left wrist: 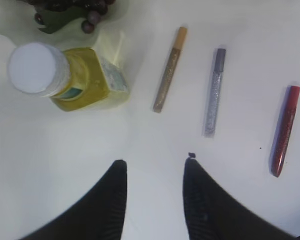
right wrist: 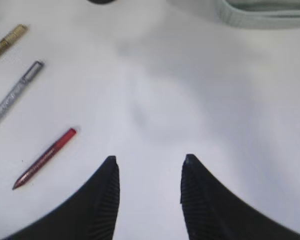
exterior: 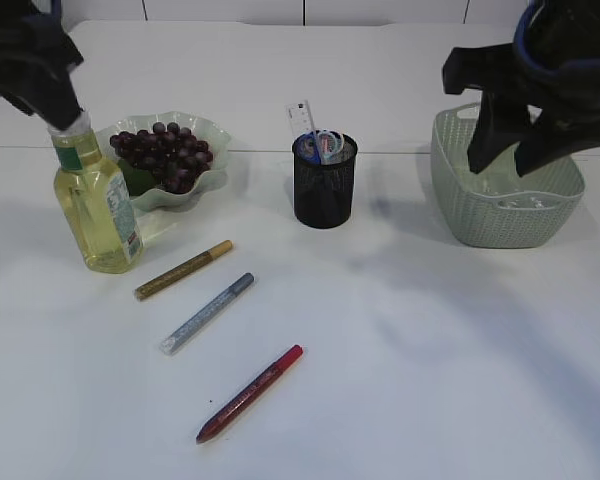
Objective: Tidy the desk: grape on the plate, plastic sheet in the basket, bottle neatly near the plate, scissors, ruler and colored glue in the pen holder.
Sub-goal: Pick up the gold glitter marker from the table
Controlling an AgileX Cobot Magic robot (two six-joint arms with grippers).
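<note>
Red glitter glue stick [exterior: 250,393], nearest, at seven o'clock from black mesh pen holder [exterior: 325,182]; both grippers, left [left wrist: 155,162] and right [right wrist: 149,161], agape, empty; advise gripping mid-barrel, lowering upright into holder.

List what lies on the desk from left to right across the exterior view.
Bottle → plate of grapes → pen holder → basket. The gold, silver and red glue pens lie in front, overlapping these in left-to-right position, so they are left out.
</note>
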